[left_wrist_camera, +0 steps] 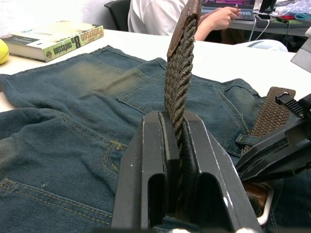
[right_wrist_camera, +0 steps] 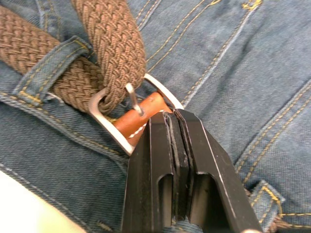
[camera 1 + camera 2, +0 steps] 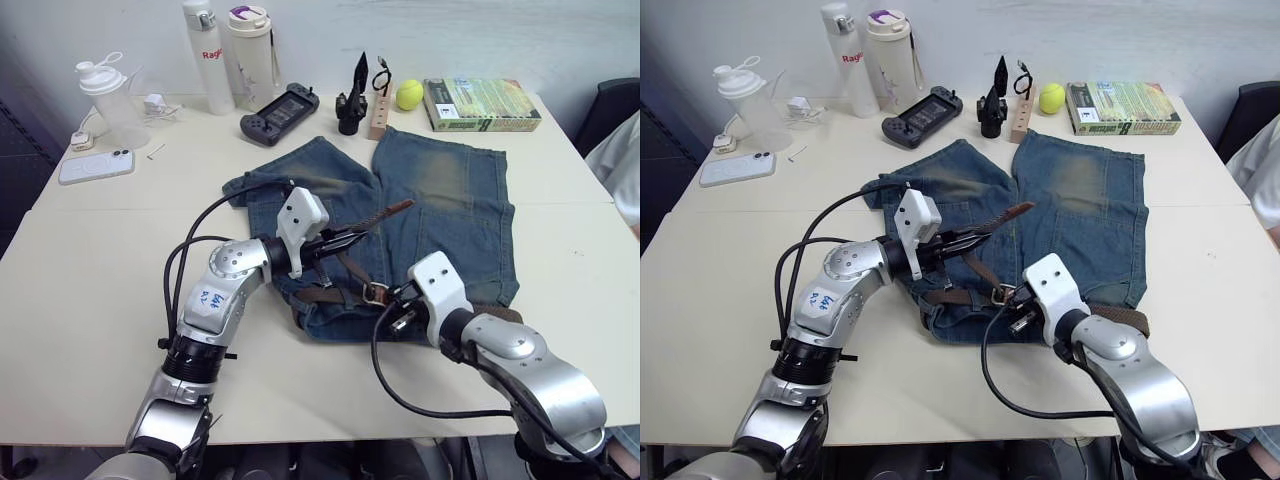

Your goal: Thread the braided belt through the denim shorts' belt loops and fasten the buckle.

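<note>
The denim shorts lie flat in the middle of the table, waistband toward me. The braided belt runs along the waistband and under a belt loop. Its leather-tipped end rises slanting above the shorts, and my left gripper is shut on that braided part. A strand passes through the silver buckle, with the prong lying against the weave. My right gripper is shut at the buckle's orange leather tab, low on the waistband.
Along the table's far edge stand two bottles, a shaker, a phone, a game controller, a tennis ball and a book. A person's sleeve shows at the right edge.
</note>
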Robot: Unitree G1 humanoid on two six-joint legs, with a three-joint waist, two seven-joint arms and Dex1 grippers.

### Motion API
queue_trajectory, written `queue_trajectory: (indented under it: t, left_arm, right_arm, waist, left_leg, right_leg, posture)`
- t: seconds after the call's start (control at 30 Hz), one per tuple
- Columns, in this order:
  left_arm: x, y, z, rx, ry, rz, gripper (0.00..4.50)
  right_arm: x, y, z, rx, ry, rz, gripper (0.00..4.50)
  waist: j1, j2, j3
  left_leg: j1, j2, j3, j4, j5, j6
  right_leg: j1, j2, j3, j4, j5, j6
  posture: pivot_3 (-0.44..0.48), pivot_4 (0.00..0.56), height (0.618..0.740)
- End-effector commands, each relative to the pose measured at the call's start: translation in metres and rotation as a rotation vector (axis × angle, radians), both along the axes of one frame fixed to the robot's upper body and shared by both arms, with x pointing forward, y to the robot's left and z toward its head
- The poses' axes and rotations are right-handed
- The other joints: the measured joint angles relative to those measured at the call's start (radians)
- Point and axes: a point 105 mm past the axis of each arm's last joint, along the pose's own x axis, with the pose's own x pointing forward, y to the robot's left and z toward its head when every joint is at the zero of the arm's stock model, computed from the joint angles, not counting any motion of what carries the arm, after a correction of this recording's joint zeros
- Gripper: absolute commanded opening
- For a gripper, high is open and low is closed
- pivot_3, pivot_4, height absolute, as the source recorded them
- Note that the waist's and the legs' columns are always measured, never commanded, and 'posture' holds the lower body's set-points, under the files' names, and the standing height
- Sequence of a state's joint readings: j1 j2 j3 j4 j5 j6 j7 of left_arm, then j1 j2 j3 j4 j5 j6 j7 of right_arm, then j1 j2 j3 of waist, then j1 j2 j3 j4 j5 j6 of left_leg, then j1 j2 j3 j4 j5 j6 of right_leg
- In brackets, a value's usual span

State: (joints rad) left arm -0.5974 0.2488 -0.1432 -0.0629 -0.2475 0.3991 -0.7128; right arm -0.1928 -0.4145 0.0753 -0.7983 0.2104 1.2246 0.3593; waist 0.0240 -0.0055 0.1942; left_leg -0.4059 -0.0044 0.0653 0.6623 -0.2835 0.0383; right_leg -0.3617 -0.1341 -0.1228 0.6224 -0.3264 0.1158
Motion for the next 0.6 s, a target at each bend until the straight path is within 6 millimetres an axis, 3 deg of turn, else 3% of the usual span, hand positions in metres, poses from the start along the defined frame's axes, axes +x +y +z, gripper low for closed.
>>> queue_trajectory:
  t: [0.03,0.33,0.5,0.6]
  left_arm:
    - [-0.005,-0.004,0.011,-0.015,-0.046,-0.025,0.0]
    - [-0.004,-0.005,0.012,-0.012,-0.048,-0.017,0.0]
    - [-0.005,-0.006,0.012,-0.008,-0.05,-0.02,0.0]
    - [-0.005,-0.001,0.011,0.006,-0.064,-0.007,0.0]
  right_arm:
    - [-0.004,0.008,0.004,-0.027,-0.036,0.041,0.11]
    - [-0.003,0.032,0.008,-0.048,-0.083,0.148,0.11]
    - [0.003,0.027,-0.019,-0.121,-0.014,0.132,0.11]
    - [0.006,0.02,-0.014,-0.119,-0.029,0.106,0.11]
  waist:
    - [0.0,0.0,0.0]
    - [-0.001,0.0,0.0]
    - [-0.001,0.0,0.0]
    - [-0.001,0.0,0.0]
  left_leg:
    - [0.0,0.0,0.0,0.0,0.0,0.0]
    - [0.0,0.0,0.0,0.0,0.0,0.0]
    - [0.0,0.0,0.0,0.0,0.0,0.0]
    - [0.001,0.0,0.0,0.0,0.0,0.0]
  right_leg:
    - [0.0,0.0,0.0,0.0,0.0,0.0]
    - [0.0,0.0,0.0,0.0,0.0,0.0]
    - [0.0,0.0,0.0,0.0,0.0,0.0]
    - [0.001,0.0,0.0,0.0,0.0,0.0]
  posture:
    - [0.0,0.15,0.724]
    - [0.0,0.15,0.724]
    - [0.0,0.15,0.724]
    - [0.0,0.15,0.724]
